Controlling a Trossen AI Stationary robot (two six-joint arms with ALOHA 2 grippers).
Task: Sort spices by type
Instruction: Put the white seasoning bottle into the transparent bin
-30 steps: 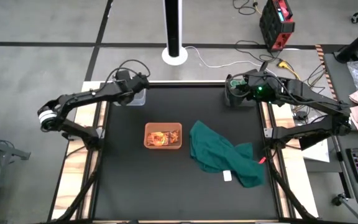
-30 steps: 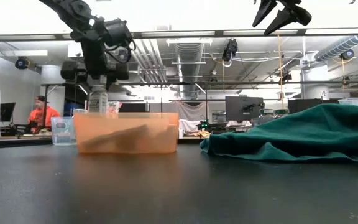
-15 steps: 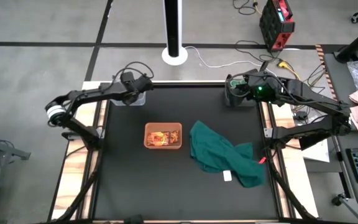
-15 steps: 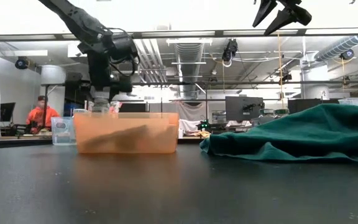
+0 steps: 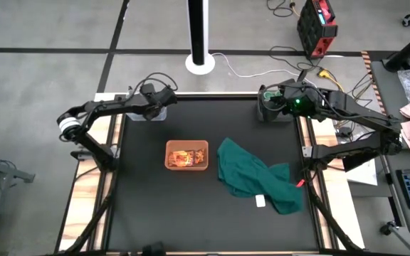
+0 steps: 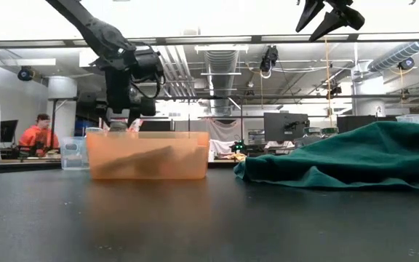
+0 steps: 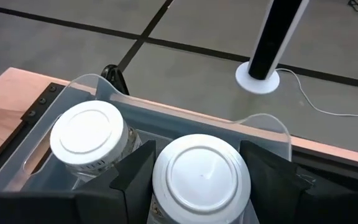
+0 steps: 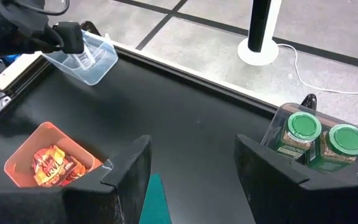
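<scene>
**We lower the second white-capped jar into the clear bin**

Over the past second our left claw [image 7: 201, 171] has come down at the table's [image 5: 148, 213] 11 o'clock corner, clenched on a white-capped jar [image 7: 201, 176] now sunk into the clear bin [image 7: 92, 87] just beside another white-capped jar [image 7: 89, 137]. Our right claw [image 8: 191, 165] waits released at 1 o'clock over the green-capped jars [image 8: 303, 126]. Foil packets [image 5: 186, 157] fill the orange bin [image 5: 169, 147]; sorting looks nearly finished.

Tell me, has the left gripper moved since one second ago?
Yes. In the low view the left gripper has come down against the orange bin, and the white-capped jar it holds now sits lower, inside the clear bin.
</scene>
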